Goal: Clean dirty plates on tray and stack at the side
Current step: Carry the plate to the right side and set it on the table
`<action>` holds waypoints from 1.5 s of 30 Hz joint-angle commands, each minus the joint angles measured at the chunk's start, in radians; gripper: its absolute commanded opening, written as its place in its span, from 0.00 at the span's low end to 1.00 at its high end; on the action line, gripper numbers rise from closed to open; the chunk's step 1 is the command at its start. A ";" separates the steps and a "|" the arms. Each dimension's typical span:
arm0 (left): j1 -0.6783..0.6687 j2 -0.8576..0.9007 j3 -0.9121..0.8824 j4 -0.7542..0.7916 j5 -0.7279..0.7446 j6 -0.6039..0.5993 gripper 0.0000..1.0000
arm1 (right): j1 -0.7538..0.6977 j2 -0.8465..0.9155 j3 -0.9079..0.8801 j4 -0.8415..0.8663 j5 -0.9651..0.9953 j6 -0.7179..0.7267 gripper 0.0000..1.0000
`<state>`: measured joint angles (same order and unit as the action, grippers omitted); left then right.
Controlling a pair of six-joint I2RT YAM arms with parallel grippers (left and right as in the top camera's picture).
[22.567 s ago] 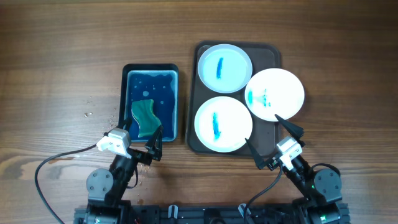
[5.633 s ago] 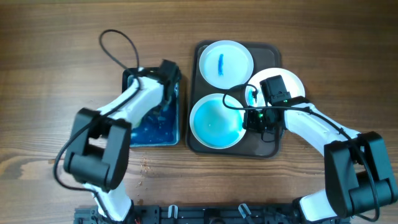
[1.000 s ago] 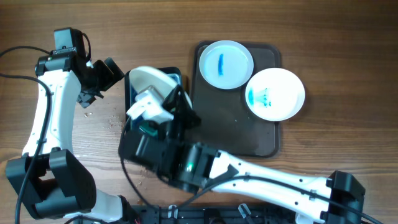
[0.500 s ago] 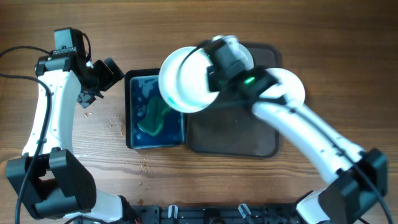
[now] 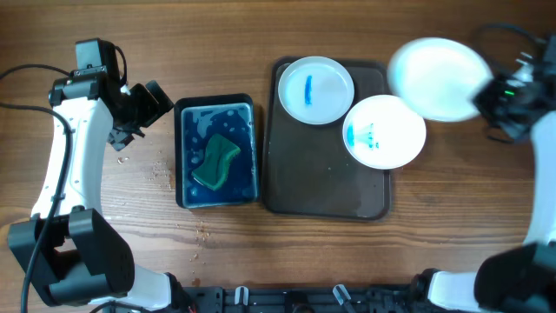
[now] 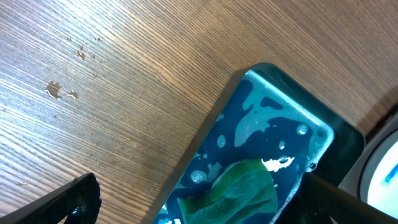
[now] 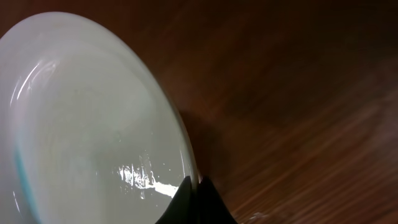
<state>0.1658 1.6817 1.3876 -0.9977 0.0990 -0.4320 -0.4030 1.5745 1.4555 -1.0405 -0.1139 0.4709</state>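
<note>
- Brown wood-grain bench (image 5: 452,217) fills the overhead view. On it the tray (image 5: 321,187), dark brown with rounded corners and a raised rim, lies with its long axis running away from the robot.
- At the tray's far end sits a round white plate (image 5: 314,90) with one blue stroke along that same axis. A second plate (image 5: 384,131), smeared blue, overhangs the tray's right rim.
- Off the tray, beyond its far right corner, the third plate (image 5: 436,78) appears blurred, in the right gripper (image 5: 499,91).
- Just left of the tray is a black tray (image 5: 178,156) of blue liquid holding a green sponge (image 5: 215,163). The left gripper (image 5: 148,104) is further left.
- Left wrist view: the jaws are apart with nothing between them, above the black tray's corner.
- Right wrist view: the jaws are clamped on the rim of the glossy third plate, which has a faint bluish tint at its left edge.
</note>
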 commanded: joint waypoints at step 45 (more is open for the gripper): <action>0.005 -0.010 0.010 0.003 -0.006 -0.014 1.00 | 0.207 0.062 -0.348 0.348 -0.109 -0.338 0.59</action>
<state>0.1658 1.6817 1.3876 -0.9974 0.0986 -0.4320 -0.2188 1.5627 1.1610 -0.7444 -0.2062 0.1688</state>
